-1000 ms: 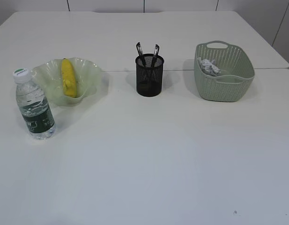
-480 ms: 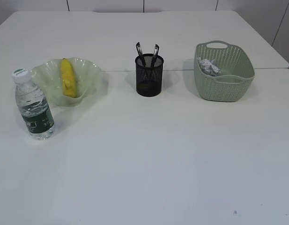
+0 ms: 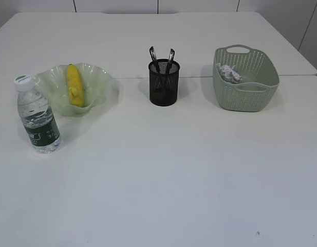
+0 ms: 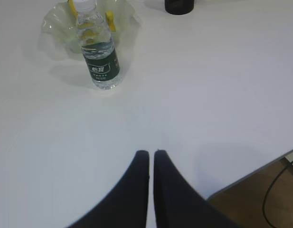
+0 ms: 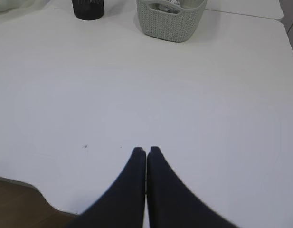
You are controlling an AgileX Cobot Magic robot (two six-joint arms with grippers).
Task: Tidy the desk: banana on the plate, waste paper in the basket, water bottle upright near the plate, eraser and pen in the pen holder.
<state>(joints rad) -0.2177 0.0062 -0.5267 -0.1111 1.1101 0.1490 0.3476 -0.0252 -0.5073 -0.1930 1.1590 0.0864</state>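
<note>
The banana [image 3: 75, 85] lies in the pale green wavy plate [image 3: 99, 78]. The water bottle [image 3: 37, 116] stands upright just left-front of the plate; the left wrist view also shows the bottle [image 4: 99, 52] before the plate [image 4: 53, 28]. The black mesh pen holder [image 3: 164, 83] holds two pens [image 3: 170, 56]; the eraser is not visible. Crumpled waste paper [image 3: 229, 72] lies in the green basket [image 3: 250, 95]. My left gripper [image 4: 151, 153] is shut and empty near the table's front edge. My right gripper [image 5: 146, 150] is shut and empty, far from the basket [image 5: 171, 21]. Neither gripper shows in the exterior view.
The white table [image 3: 163, 170] has a seam running behind the plate and pen holder. Its front edge and a floor cable show at the lower right of the left wrist view [image 4: 279, 166]. The holder [image 5: 88, 8] shows at the top of the right wrist view.
</note>
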